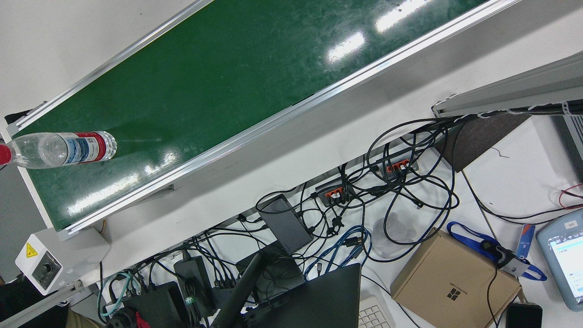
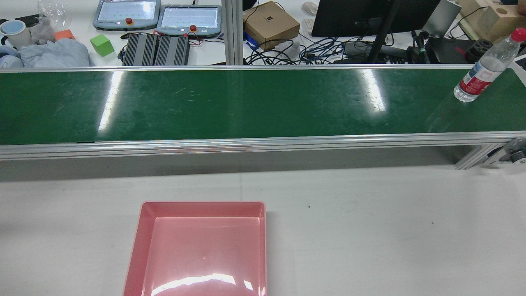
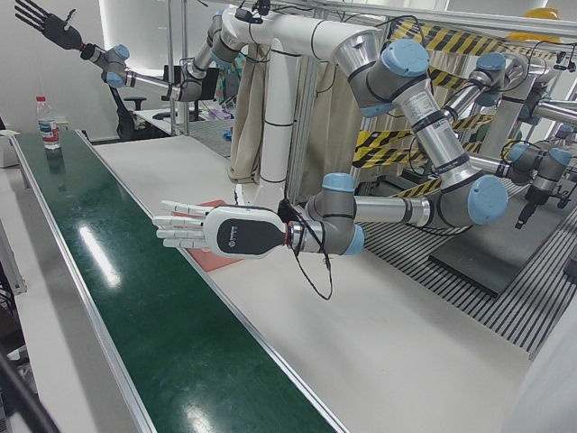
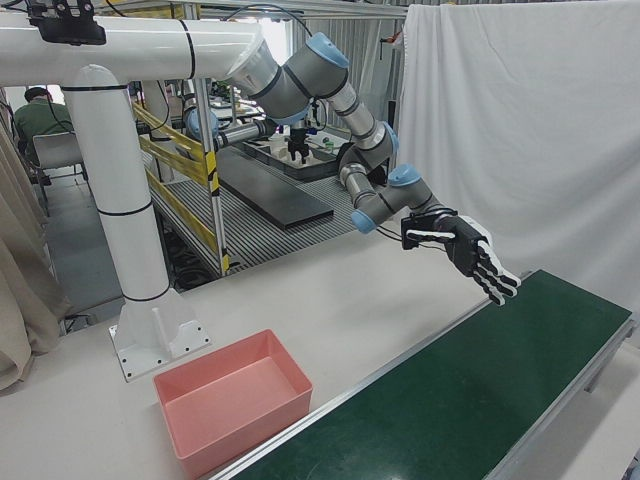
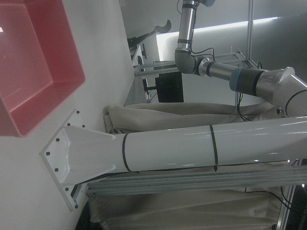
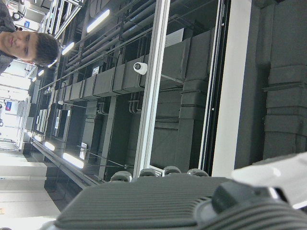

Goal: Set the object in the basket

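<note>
A clear water bottle (image 2: pixel 483 70) with a red cap and red-white label stands upright at the right end of the green conveyor belt (image 2: pixel 246 102); it also shows in the front view (image 1: pixel 63 149) and far off in the left-front view (image 3: pixel 47 122). The empty pink basket (image 2: pixel 141 213) sits on the white table before the belt, left of centre. My white left hand (image 3: pixel 216 230) is open, fingers straight, hovering by the belt edge near the basket (image 3: pixel 203 259). My black right hand (image 4: pixel 470 255) is open, raised high above the belt's bottle end (image 3: pixel 45 23).
Beyond the belt lie teach pendants (image 2: pixel 156 16), a cardboard box (image 2: pixel 271 24), tangled cables (image 1: pixel 387 200) and a monitor (image 2: pixel 370 16). The arms' white pedestal (image 4: pixel 130 280) stands behind the basket (image 4: pixel 290 385). The white table (image 2: pixel 370 230) stretches right of the basket.
</note>
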Controlling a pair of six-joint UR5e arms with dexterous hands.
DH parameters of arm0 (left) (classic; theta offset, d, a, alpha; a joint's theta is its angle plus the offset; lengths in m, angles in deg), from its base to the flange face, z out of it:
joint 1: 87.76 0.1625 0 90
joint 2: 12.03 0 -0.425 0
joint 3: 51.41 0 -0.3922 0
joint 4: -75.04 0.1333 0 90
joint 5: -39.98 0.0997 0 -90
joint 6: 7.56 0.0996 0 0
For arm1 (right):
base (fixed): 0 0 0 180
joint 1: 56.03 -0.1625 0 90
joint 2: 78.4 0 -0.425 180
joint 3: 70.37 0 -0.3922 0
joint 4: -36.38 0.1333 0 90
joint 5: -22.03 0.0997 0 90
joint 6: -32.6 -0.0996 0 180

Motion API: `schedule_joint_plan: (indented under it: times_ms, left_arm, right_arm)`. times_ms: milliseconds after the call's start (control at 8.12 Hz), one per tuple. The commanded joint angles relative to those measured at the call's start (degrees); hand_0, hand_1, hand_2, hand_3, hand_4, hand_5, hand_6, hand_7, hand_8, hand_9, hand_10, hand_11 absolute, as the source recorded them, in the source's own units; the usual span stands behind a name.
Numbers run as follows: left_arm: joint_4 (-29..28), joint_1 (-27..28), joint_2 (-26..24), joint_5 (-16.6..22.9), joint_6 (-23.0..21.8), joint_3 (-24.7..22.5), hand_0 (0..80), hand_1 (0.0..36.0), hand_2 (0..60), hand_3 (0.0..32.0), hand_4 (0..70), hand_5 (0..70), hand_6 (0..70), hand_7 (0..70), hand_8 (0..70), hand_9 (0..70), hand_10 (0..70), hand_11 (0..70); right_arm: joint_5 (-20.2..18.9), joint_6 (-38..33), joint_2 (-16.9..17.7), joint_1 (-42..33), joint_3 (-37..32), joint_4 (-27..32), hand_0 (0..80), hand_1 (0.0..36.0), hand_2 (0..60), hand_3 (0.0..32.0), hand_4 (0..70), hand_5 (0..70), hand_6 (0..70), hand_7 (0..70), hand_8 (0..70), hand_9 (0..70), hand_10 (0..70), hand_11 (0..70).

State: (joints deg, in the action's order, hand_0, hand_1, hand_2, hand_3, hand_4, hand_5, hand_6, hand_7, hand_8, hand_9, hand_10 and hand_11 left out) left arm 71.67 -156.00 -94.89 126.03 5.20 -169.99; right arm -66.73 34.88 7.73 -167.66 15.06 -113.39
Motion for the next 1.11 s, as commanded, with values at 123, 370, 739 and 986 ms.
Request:
schedule_joint_plan:
  times_ms: [123,370,739,986]
  left_arm:
    - [0.29,-0.14,0.07,0.0,-0.01,-1.12,57.7,10.0,0.0,0.0,10.4,8.3,0.0,0.0,0.6,0.0,2.8,5.8]
    - [0.29,-0.05,0.07,0.0,-0.01,-1.21,57.4,10.0,0.0,0.0,10.2,8.5,0.0,0.0,0.8,0.0,2.8,5.9]
    - [0.55,-0.05,0.16,0.0,-0.01,-1.65,57.2,10.0,0.0,0.0,10.3,8.4,0.0,0.0,0.9,0.0,2.8,5.8]
    - [0.64,0.04,0.16,0.0,-0.01,-1.56,57.4,10.0,0.0,0.0,10.4,8.2,0.0,0.0,0.7,0.0,2.8,5.9]
  right_arm:
    - [0.0,0.0,0.0,-0.07,0.0,0.0,0.0,0.0,0.0,0.0,0.0,0.0,0.0,0.0,0.0,0.0,0.0,0.0]
    - [0.0,0.0,0.0,0.02,0.0,0.0,0.0,0.0,0.0,0.0,0.0,0.0,0.0,0.0,0.0,0.0,0.0,0.0]
    - [0.0,0.0,0.0,0.02,0.0,0.0,0.0,0.0,0.0,0.0,0.0,0.0,0.0,0.0,0.0,0.0,0.0,0.0]
    - [0.0,0.0,0.0,0.02,0.0,0.0,0.0,0.0,0.0,0.0,0.0,0.0,0.0,0.0,0.0,0.0,0.0,0.0]
